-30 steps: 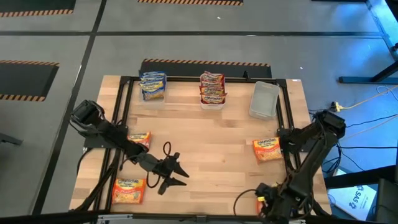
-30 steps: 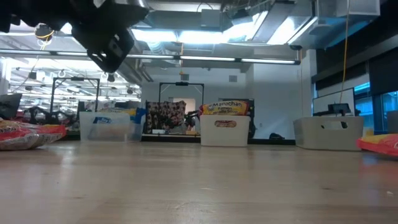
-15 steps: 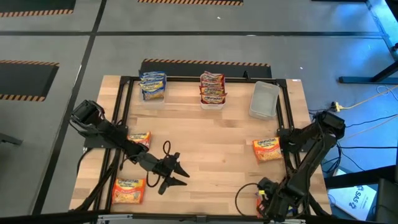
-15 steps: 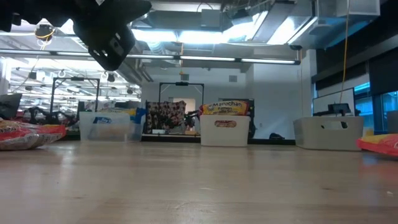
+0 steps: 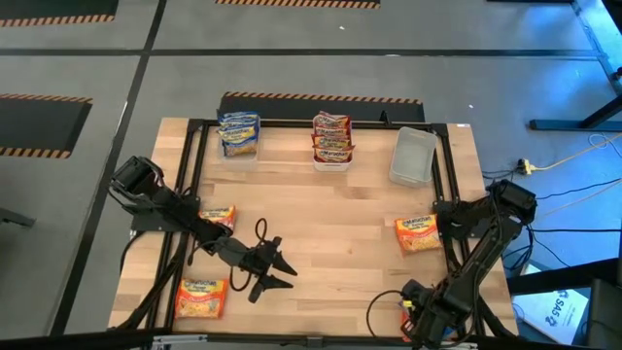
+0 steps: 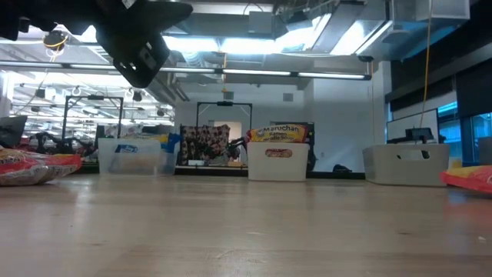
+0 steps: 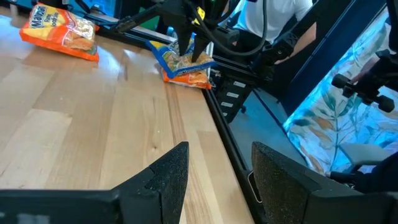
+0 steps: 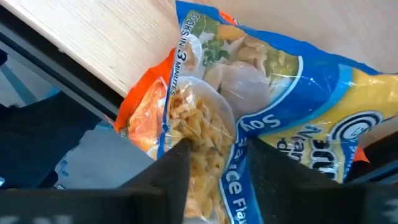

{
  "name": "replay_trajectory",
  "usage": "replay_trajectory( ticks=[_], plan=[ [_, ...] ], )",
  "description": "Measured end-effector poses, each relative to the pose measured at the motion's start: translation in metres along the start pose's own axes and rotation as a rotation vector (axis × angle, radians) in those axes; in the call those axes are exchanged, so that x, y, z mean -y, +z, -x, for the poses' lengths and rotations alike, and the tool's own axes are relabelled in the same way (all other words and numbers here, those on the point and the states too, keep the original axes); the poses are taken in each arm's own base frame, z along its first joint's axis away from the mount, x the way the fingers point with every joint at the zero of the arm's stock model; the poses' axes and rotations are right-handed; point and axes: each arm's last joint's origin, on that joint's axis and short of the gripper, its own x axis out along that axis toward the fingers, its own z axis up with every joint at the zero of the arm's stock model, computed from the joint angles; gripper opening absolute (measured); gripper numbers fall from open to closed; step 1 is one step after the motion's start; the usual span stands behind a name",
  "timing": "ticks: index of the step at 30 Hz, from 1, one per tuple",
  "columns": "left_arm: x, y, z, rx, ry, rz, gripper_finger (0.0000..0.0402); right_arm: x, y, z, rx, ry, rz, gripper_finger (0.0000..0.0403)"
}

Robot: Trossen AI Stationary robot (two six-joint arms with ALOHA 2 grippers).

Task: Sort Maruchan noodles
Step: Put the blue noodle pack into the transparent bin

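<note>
The right gripper (image 5: 416,313) is down at the near right corner of the surface (image 5: 330,224), its fingers (image 8: 168,180) set on either side of a blue packet (image 8: 273,87) that lies on an orange one at the surface's edge. The fingers press against the wrapper, but whether they have fully clamped it I cannot tell. In the left wrist view the same packet (image 7: 183,65) shows at the edge, with the right arm's fingers coming down on it.

The left gripper (image 5: 277,270) hangs over the near left-centre of the surface with its fingers (image 7: 168,177) apart and nothing between them.

Three other orange packets lie loose: one at the near left (image 5: 201,296), one farther back on the left (image 5: 218,218) beside the left arm, and one on the right (image 5: 417,233) near the right arm.

Along the far edge stand three bins. The left bin (image 5: 238,154) holds blue packets (image 5: 239,132), the middle bin (image 5: 331,162) holds red packets (image 5: 331,136), and the right bin (image 5: 412,156) sits tilted with no packets showing inside.

In the low view the three bins line up across the far edge, with an orange packet (image 6: 38,165) at far left and another (image 6: 470,177) at far right.
</note>
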Motion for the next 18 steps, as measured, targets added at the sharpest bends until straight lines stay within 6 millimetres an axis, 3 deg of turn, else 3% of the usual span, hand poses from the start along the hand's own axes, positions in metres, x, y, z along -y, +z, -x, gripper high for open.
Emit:
replay_trajectory(
  ticks=[9,14,18],
  plan=[
    [0.000,0.000,0.000,-0.001,0.000,0.000,0.0169,0.000,0.001,-0.001,0.008,-0.002,0.031,0.0010],
    [0.000,0.000,0.000,-0.001,0.000,0.000,0.0169,-0.002,-0.002,0.009,0.016,-0.045,0.074,0.0008],
    [0.000,0.000,0.000,-0.001,0.000,0.000,0.0169,-0.009,-0.002,0.030,0.023,-0.057,0.133,0.0001]
  ],
)
